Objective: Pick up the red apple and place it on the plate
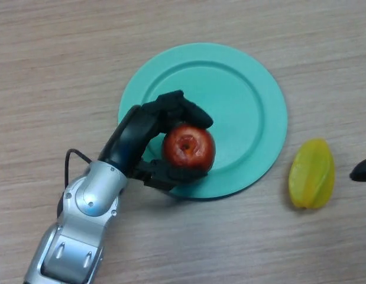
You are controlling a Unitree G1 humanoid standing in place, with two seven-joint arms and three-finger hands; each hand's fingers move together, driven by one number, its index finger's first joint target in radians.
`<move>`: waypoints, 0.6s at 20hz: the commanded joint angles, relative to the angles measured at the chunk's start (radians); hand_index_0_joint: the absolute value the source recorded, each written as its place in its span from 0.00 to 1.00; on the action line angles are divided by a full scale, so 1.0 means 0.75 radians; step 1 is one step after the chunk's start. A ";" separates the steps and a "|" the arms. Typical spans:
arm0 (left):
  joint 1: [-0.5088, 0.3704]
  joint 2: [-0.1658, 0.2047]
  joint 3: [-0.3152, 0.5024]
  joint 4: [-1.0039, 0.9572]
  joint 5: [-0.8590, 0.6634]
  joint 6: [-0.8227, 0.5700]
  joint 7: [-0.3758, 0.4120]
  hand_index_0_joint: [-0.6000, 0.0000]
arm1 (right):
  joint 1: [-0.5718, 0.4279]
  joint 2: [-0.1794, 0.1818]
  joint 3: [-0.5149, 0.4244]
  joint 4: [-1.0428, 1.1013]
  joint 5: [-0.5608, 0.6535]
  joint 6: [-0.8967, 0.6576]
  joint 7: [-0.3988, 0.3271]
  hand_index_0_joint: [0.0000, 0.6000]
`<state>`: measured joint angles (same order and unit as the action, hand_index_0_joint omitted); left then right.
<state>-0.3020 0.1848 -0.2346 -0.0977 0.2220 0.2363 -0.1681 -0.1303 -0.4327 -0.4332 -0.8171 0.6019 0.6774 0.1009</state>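
1. One hand does the work: the black left hand comes in from seven o'clock; its fingers curl round the far side of the round red apple and its thumb clamps the near side, so the fruit is pinched between them.
2. Held so, the red apple sits over the round teal plate, toward its rim at seven o'clock; whether it touches the surface I cannot tell.
3. Judged from this, the plate's centre lies toward one o'clock of the fingers; release there looks the next step.
4. At three o'clock lies a yellow starfruit, clear of the plate; the right hand barely shows at the edge, its fingers unreadable.
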 commanded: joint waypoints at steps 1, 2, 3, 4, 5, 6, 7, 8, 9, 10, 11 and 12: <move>-0.063 0.007 0.053 -0.014 0.015 -0.249 0.045 0.75 | -0.013 -0.059 -0.097 -0.058 0.052 -0.202 -0.001 0.00; -0.074 0.007 0.065 0.017 0.017 -0.254 0.074 1.00 | -0.004 -0.061 -0.104 -0.048 0.040 -0.224 0.011 0.00; -0.065 0.007 0.070 0.001 0.023 -0.247 0.074 1.00 | -0.005 -0.061 -0.099 -0.046 0.032 -0.230 0.013 0.00; -0.047 0.007 0.083 -0.029 0.038 -0.233 0.073 1.00 | -0.006 -0.058 -0.093 -0.045 0.025 -0.235 0.015 0.00; -0.034 0.007 0.095 -0.051 0.050 -0.223 0.071 1.00 | -0.007 -0.055 -0.085 -0.043 0.017 -0.240 0.014 0.00; -0.006 0.007 0.114 -0.085 0.086 -0.217 0.066 1.00 | -0.009 -0.052 -0.072 -0.042 0.003 -0.241 0.013 0.00; 0.013 0.007 0.129 -0.123 0.109 -0.216 0.057 1.00 | -0.012 -0.049 -0.065 -0.041 -0.002 -0.240 0.011 0.00; 0.048 0.007 0.159 -0.204 0.142 -0.212 0.042 1.00 | -0.013 -0.044 -0.053 -0.043 -0.012 -0.234 0.008 0.00; 0.071 0.007 0.179 -0.267 0.139 -0.211 0.036 1.00 | -0.015 -0.042 -0.049 -0.047 -0.016 -0.230 0.007 0.00; 0.116 0.009 0.209 -0.369 0.130 -0.213 0.029 1.00 | -0.019 -0.041 -0.041 -0.056 -0.025 -0.221 0.007 0.00; 0.152 0.014 0.223 -0.427 0.115 -0.229 0.031 1.00 | -0.020 -0.040 -0.036 -0.062 -0.028 -0.214 0.007 0.00; 0.217 0.027 0.245 -0.522 0.088 -0.248 0.032 1.00 | -0.022 -0.035 -0.032 -0.070 -0.036 -0.208 0.007 0.00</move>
<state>-0.1277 0.1857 -0.0806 -0.4360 0.2968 0.1689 -0.1639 -0.1238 -0.4278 -0.3962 -0.8122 0.5753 0.6594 0.1031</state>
